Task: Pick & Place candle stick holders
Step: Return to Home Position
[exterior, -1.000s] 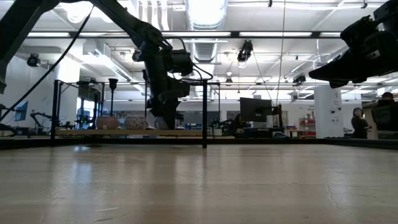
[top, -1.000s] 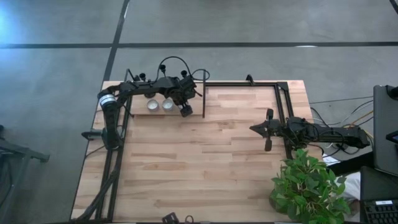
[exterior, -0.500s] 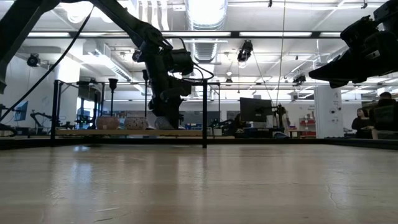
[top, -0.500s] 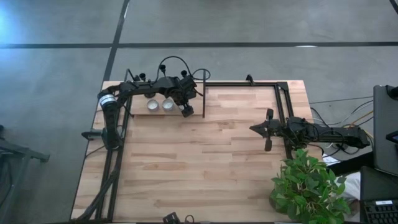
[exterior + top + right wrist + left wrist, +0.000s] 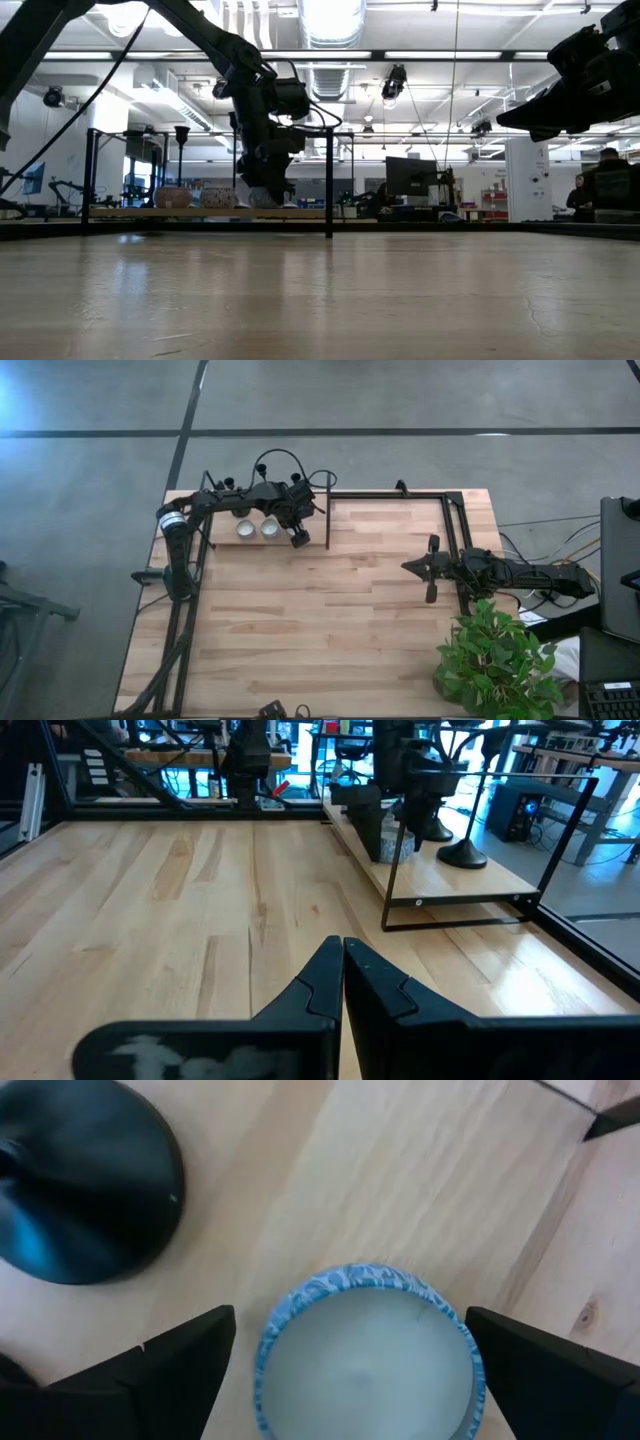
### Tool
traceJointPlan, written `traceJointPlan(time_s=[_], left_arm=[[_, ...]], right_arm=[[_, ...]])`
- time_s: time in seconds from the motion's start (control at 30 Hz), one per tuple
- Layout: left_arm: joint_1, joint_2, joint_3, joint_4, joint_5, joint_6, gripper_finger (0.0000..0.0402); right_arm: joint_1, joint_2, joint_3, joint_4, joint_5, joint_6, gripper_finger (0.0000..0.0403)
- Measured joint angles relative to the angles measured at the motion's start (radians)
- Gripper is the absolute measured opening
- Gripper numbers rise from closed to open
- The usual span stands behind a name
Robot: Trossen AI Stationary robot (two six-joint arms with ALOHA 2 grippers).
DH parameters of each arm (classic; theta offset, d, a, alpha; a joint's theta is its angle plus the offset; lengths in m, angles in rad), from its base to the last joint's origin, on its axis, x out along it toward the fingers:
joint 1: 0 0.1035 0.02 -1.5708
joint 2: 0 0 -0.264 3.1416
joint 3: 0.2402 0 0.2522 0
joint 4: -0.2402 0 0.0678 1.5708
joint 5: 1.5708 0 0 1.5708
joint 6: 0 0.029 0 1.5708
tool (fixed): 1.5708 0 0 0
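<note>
My left gripper (image 5: 298,538) hangs open, pointing steeply down over the low wooden shelf (image 5: 222,530) at the table's far left. Between its fingers in the left wrist view stands a round candle with a blue-patterned rim (image 5: 368,1355), resting on the shelf board. The fingers stand on either side of it. Beside the candle stands the round black base of a candle stick holder (image 5: 85,1190), also seen from the right wrist (image 5: 462,855). My right gripper (image 5: 342,970) waits shut at the table's right side (image 5: 412,567), level above the wood.
Two white-silver tealight discs (image 5: 245,529) (image 5: 268,528) sit on the shelf left of my left gripper. A black upright frame post (image 5: 328,180) stands at the shelf's right end. A black rail (image 5: 455,540) borders the table's right side. A potted plant (image 5: 495,660) fills the near right corner.
</note>
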Motion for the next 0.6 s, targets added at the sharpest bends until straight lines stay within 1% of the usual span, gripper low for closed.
traceJointPlan(time_s=[0.13,0.6], left_arm=[[0.0,-0.001,0.032,-0.028,-0.015,0.002,0.0399],[0.0,-0.002,0.137,-0.13,-0.015,0.004,0.0399]], right_arm=[[0.0,0.0,0.0,0.0,0.0,0.0,0.0008],[0.0,0.0,0.0,0.0,0.0,0.0,0.0008]])
